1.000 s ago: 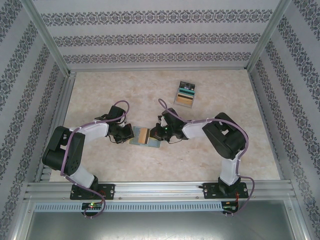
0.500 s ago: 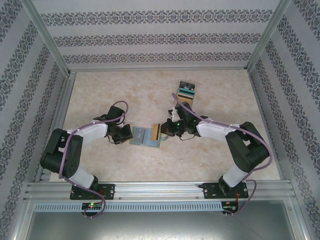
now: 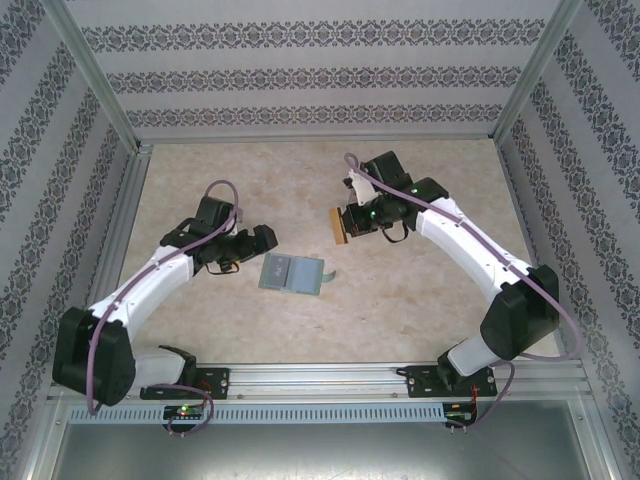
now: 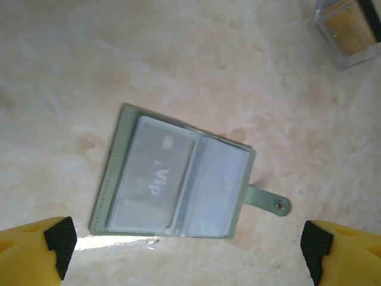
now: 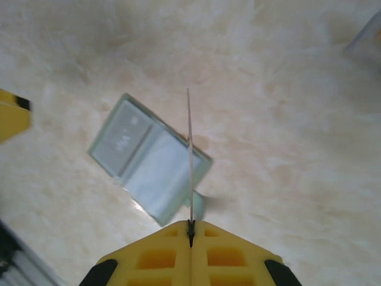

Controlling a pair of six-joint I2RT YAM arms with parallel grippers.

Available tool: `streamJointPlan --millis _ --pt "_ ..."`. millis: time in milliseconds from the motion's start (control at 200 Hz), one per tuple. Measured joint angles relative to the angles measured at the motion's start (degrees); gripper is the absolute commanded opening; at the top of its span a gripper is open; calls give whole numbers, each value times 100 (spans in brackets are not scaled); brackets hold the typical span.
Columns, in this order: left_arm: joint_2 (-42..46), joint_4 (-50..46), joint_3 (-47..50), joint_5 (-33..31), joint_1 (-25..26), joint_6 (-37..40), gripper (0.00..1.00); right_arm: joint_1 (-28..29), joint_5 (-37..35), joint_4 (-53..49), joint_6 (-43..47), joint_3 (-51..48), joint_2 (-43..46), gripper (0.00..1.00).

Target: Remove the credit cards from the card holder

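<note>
Two changes since a second ago: the left gripper (image 3: 262,239) has let go of the card holder (image 3: 290,273) and drawn back, fingers spread wide. The right gripper (image 3: 346,224) has carried a tan-gold card (image 3: 340,226) away, pinched edge-on between pressed fingers. The left arm reaches low and the right arm stretches long. The card holder lies open between the grippers, with a grey card (image 4: 156,179) inside.

Striped floral walls (image 3: 320,70) stood behind and beside the pale marbled table (image 3: 430,310); a metal rail (image 3: 320,378) ran along its near edge.
</note>
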State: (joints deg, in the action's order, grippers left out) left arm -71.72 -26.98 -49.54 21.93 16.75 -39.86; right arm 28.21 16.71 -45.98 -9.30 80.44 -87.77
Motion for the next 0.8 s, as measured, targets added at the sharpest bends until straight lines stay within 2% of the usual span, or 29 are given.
streamJointPlan --millis 220,440,620,799 --pt "654 -149 0 -127 0 0 99 -35 -1040 -555 1716 656 -166 0" --pt "1016 -267 13 -192 0 4 99 17 -2295 -577 3228 1276 -837 0" --pt "1071 -332 20 -251 0 22 99 136 -3263 -374 4218 1589 -1550 0" --pt "1071 -374 24 -269 0 28 99 184 -3788 -142 4894 1878 -2319 0"
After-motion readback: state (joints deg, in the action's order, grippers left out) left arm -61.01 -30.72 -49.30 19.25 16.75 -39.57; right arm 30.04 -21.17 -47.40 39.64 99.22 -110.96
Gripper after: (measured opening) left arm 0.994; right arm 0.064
